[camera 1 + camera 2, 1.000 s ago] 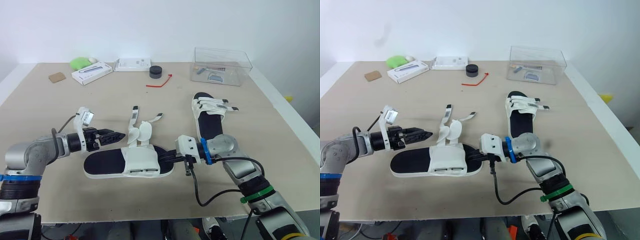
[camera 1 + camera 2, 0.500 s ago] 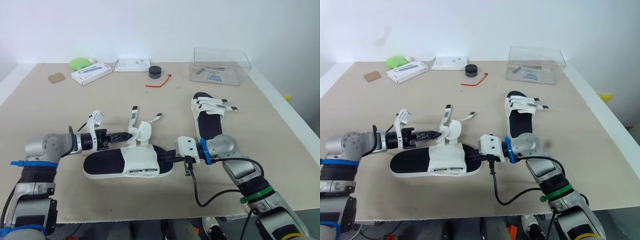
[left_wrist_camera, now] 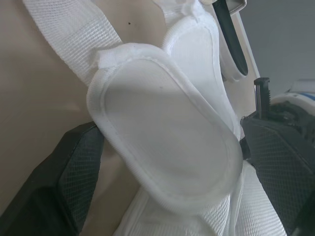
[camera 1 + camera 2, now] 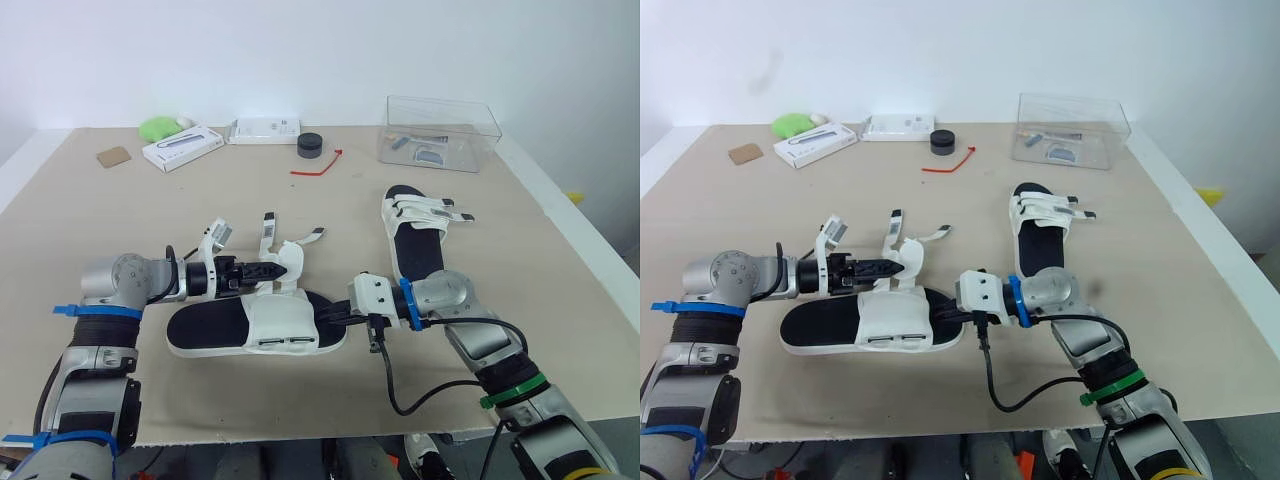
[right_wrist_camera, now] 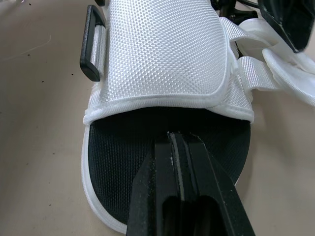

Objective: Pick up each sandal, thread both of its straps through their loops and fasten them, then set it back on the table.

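White wall behind, beige table (image 4: pixel 90 215) in front. No brand or writing legible: print on the white box (image 4: pixel 182 146) at the far left is too small to read, same for the 2nd white box (image 4: pixel 265 129) next to it.

Near sandal (image 4: pixel 215 330) lies at table centre, black footbed up, white upper w/ both straps loose and splayed away from it. 2nd sandal (image 4: pixel 420 250) lies to the R, straps across its upper. Clear plastic bin (image 4: pixel 440 130) at far R. Small stuff along the far edge: green lump (image 4: pixel 158 126), brown square (image 4: pixel 114 156), black puck (image 4: pixel 310 144), red tie (image 4: pixel 318 165).

L gripper (image 4: pixel 278 268): fingers (image 3: pixel 74 182) spread, one each side of an oval strap tab (image 3: pixel 167 147). R gripper (image 4: pixel 335 315): fingers (image 5: pixel 179 196) pressed together, tip on the near sandal's footbed end.

Vs 1 s ago: L gripper has slid right, from clear of the straps to the tab. R gripper and both sandals unchanged.
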`<state>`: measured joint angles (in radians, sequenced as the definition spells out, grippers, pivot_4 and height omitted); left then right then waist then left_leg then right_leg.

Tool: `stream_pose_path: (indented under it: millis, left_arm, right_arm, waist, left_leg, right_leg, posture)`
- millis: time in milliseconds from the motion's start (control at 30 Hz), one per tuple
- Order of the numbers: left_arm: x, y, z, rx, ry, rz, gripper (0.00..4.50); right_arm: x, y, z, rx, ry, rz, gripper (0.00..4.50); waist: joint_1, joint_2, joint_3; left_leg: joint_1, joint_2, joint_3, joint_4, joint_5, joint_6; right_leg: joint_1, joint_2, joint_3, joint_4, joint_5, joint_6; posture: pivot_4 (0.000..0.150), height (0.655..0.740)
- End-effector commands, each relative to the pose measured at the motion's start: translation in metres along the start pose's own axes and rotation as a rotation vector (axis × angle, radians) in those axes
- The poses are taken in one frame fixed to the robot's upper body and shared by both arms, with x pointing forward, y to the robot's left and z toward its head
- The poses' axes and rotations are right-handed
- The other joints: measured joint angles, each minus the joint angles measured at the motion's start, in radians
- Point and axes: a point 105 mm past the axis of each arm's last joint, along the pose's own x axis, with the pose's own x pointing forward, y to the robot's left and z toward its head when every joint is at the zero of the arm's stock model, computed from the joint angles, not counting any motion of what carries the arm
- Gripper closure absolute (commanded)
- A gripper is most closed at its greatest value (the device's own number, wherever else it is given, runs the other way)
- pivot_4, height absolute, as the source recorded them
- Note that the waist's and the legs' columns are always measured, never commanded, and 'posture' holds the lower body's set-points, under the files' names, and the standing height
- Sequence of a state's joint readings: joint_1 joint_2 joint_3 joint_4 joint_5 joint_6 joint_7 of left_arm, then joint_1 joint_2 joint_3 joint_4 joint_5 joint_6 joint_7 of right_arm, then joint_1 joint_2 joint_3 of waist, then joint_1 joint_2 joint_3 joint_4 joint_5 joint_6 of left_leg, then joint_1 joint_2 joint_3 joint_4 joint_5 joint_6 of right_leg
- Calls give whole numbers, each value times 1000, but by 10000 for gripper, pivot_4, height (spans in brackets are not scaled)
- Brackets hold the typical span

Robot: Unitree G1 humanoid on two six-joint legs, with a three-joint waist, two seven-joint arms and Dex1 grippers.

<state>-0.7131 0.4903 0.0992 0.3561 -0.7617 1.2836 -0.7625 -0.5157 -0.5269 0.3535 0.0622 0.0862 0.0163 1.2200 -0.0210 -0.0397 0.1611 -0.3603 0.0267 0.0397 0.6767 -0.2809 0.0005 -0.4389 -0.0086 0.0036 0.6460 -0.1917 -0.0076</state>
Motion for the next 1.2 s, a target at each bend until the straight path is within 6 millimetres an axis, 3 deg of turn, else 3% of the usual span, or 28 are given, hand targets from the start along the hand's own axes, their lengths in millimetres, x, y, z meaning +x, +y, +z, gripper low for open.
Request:
stream_pose_path:
  millis: [33, 267, 633, 833, 1033, 1200]
  left_arm:
    - [0, -3, 16, 3, -76, -25, 0]
    - [-2, -11, 48, -28, -244, -85, 0]
    - [-5, -17, 59, -31, -310, -120, 0]
    - [-12, -15, 80, -63, -421, -126, 0]
    - [-3, -19, 72, -25, -360, -126, 0]
    - [4, -11, 69, -15, -356, -79, 0]
  right_arm:
    - [3, 7, 1, -19, 6, 28, 44793]
    - [3, 8, -1, -27, 12, 33, 44793]
    - [4, 8, -1, -38, 19, 44, 44793]
    - [5, 9, -1, -43, 22, 49, 44793]
    - [5, 8, -1, -48, 25, 50, 44793]
    - [5, 8, -1, -51, 28, 49, 44793]
  waist:
    - [0, 0, 0]
    - [0, -1, 1]
    - [-1, -1, 1]
    - [-1, -1, 1]
    - [-2, -2, 1]
    - [-2, -2, 1]
  left_leg:
    - [0, 0, 0, 0, 0, 0]
    - [-1, 0, 0, 0, 0, 0]
    - [-1, 0, 0, 0, 0, -1]
    - [-1, 0, 0, 0, 0, -1]
    - [-1, 0, 0, 0, 0, -1]
    - [-1, 0, 0, 0, 0, -1]
  right_leg:
    - [0, 0, 0, 0, 0, 0]
    - [-1, 0, 0, 0, 0, 0]
    - [-1, 0, 0, 0, 0, 0]
    - [-1, 0, 0, 0, 0, 0]
    - [-1, 0, 0, 0, 0, 0]
    - [-1, 1, 0, 0, 0, 0]
  posture:
    - [1500, 7400]
    - [1500, 7400]
    - [1500, 7400]
    - [1500, 7400]
    - [1500, 7400]
    - [1500, 7400]
